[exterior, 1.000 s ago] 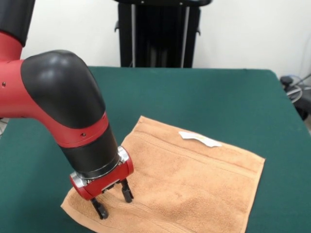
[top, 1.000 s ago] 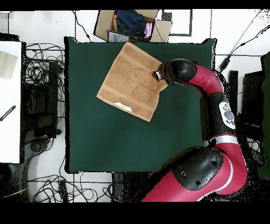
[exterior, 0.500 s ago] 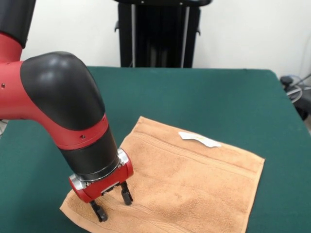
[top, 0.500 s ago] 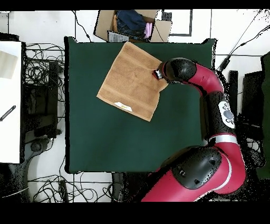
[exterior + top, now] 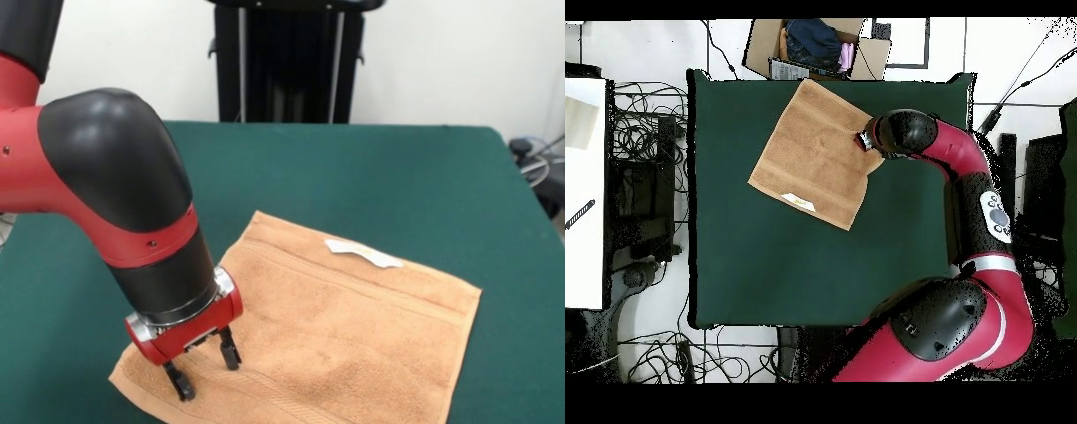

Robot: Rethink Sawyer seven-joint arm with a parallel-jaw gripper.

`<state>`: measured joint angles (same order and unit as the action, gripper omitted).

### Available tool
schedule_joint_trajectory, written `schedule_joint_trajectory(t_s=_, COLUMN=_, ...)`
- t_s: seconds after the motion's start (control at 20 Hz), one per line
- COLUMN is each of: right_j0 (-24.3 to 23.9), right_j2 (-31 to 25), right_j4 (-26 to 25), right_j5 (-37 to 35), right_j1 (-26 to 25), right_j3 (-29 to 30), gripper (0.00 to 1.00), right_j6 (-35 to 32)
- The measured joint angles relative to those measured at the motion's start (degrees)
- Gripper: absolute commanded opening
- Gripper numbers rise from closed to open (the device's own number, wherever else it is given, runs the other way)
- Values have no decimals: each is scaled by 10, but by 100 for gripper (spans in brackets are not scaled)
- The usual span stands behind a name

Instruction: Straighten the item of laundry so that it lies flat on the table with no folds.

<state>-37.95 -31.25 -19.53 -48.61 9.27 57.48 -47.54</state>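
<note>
Now the arm (image 5: 106, 194) looms over the table (image 5: 397, 177), blocking the towel's two-o'clock corner in the overhead view.
Cardboard box (image 5: 815, 47) sits off the table's twelve-o'clock edge in the overhead view, cables (image 5: 640, 130) at nine. Towel (image 5: 344, 327) lies spread flat toward that same twelve-o'clock edge, ribbed band showing, white tag (image 5: 362, 253) on top; gripper (image 5: 206, 369) spread apart, empty, tips at the cloth.

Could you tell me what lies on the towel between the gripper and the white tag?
Only bare towel lies between the gripper and the white tag, as the front view shows.
</note>
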Motion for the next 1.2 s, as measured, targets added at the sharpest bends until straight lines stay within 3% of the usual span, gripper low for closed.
schedule_joint_trajectory(t_s=0.65, right_j0=-5, right_j2=2, right_j4=2, right_j5=0, right_j1=87, right_j3=73, gripper=100, right_j6=0)
schedule_joint_trajectory(t_s=1.2, right_j0=-5, right_j2=8, right_j4=50, right_j5=-19, right_j1=187, right_j3=111, gripper=100, right_j6=0)
